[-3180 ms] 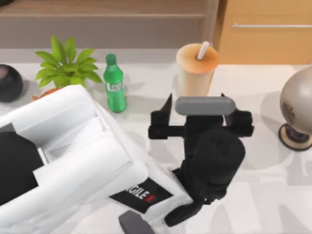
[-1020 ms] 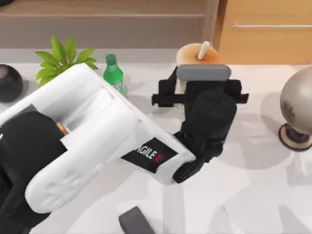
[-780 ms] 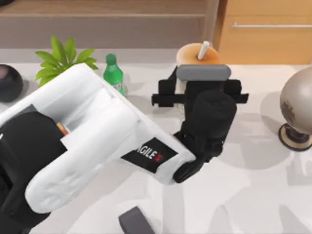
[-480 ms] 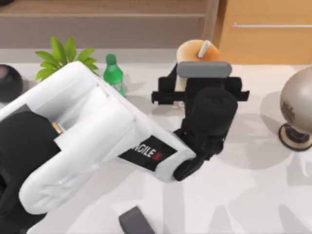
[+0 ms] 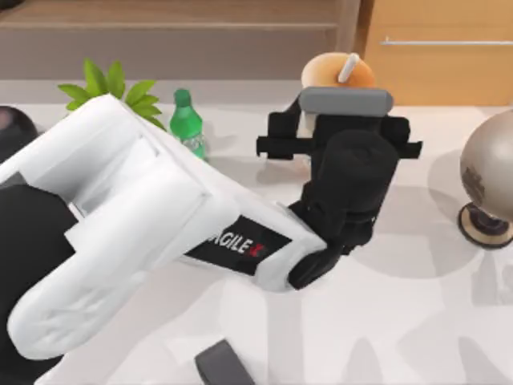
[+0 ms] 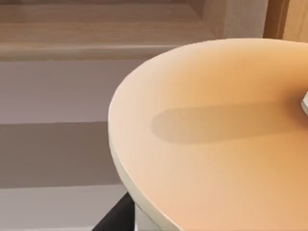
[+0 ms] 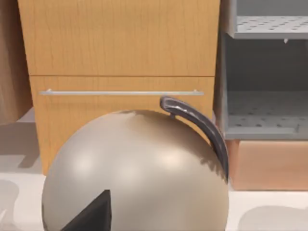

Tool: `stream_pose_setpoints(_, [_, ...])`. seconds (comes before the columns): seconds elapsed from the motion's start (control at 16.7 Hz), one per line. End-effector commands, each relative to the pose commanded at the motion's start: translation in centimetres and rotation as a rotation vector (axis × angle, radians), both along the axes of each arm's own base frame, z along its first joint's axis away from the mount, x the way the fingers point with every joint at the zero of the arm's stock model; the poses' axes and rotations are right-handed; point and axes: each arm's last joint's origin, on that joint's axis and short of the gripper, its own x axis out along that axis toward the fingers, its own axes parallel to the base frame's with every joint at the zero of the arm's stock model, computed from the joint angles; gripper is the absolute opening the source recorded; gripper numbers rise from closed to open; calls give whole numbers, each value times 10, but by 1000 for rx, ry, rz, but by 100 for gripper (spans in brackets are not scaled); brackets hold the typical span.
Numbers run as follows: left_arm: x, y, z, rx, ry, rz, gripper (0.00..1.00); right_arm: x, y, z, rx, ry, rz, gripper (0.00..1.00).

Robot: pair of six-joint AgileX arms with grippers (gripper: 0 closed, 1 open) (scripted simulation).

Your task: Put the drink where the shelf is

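The drink, a cup with an orange-beige lid and a white straw, is held in my left gripper, which is shut on its sides just below the lid. Cup and gripper stand at the back of the table, close in front of the upright post at the right end of the long brown shelf. In the left wrist view the drink's lid is very near, with the shelf behind it. My right gripper is parked, facing the globe.
A green soda bottle and a potted plant stand left of the drink. An orange-wood cabinet with a metal handle is at the back right, with a grey globe in front of it. A black ball sits far left.
My left gripper has carried the drink to the right and toward the back of the table, nearer the shelf's post. The arm has swung over the plant.
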Motion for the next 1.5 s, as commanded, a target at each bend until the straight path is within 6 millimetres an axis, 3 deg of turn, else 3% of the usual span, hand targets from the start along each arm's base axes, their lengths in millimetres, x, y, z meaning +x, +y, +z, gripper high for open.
stream_pose_setpoints(0.18, [-1, 5, 30, 21, 13, -85, 0, 0, 0, 0, 0, 0, 0, 100])
stream_pose_setpoints(0.66, [16, 45, 103, 34, 28, -208, 0, 0, 0, 0, 0, 0, 0, 100])
stream_pose_setpoints(1.08, [42, 88, 127, 59, 89, -202, 0, 0, 0, 0, 0, 0, 0, 100])
stream_pose_setpoints(1.5, [83, 137, 163, 27, 93, -112, 0, 0, 0, 0, 0, 0, 0, 100])
